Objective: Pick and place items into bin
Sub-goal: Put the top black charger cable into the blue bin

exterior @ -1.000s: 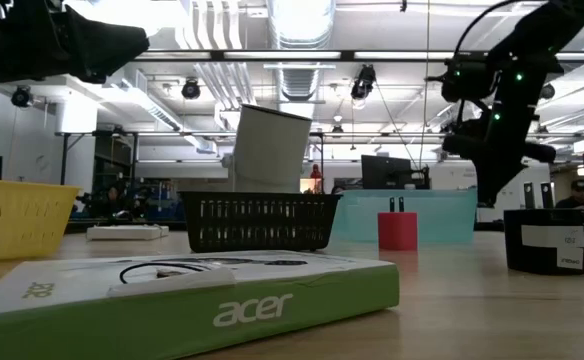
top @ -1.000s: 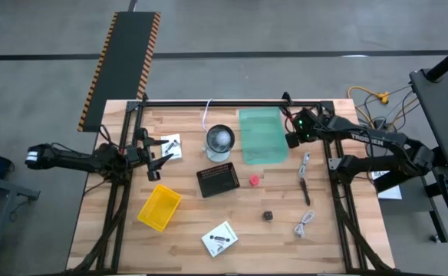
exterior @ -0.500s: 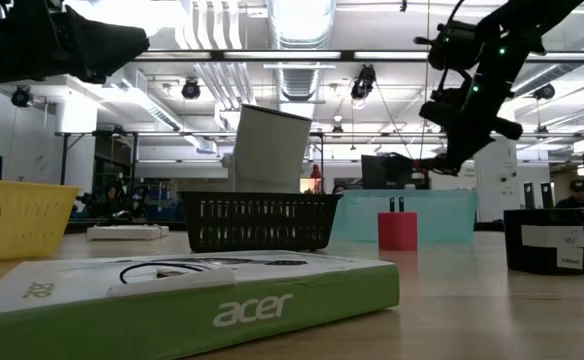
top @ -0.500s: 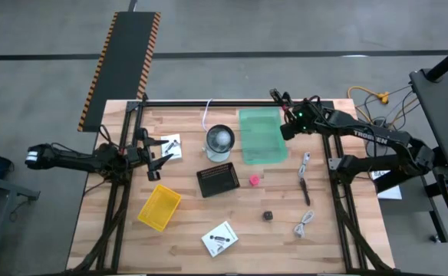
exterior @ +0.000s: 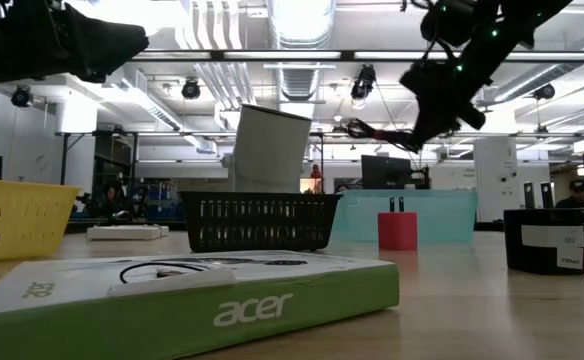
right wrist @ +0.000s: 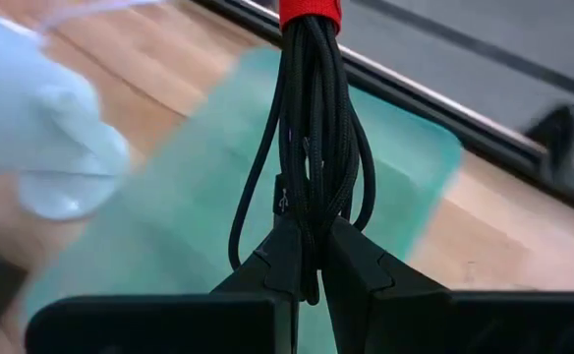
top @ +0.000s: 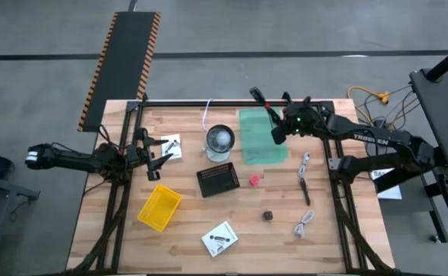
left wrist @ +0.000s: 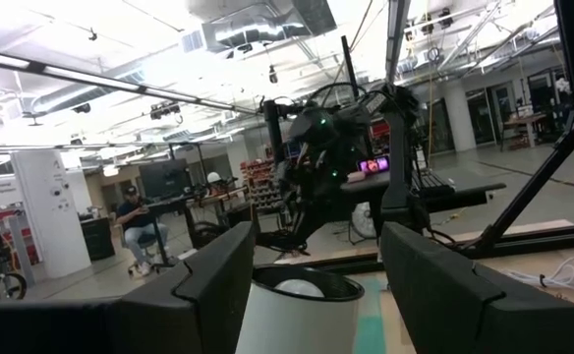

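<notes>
My right gripper (top: 275, 125) hangs above the teal bin (top: 264, 146), shut on the black cable with the red band (top: 261, 103). In the low view the right gripper (exterior: 419, 118) is high above the table. My left gripper (top: 160, 158) waits open near the left edge, beside a white packet (top: 171, 146). Lying flat on the table are the tiny red cube (top: 254, 180), the dark die (top: 268, 216), the black pen (top: 306, 192), the white coiled cable (top: 304, 224) and a second white packet (top: 220, 239). My right gripper pinches the black cable bundle (right wrist: 308, 236) between its two fingers, at the end away from the red band (right wrist: 310, 12). The bundle runs straight out along the fingers. It is lifted clear above the teal bin (right wrist: 218, 197), roughly level in the low view (exterior: 377, 130).
A white cup (top: 219, 142) stands left of the teal bin. A black mesh basket (top: 218, 180) and a yellow basket (top: 159, 207) sit nearer the front. A white cable (top: 304, 162) lies right of the bin. Black frame rails border the table's sides.
My right gripper has risen and moved toward the table's left, from beside the teal bin's right edge to above it. It carried the black cable along, and the cable's banded end now points toward the far left.
</notes>
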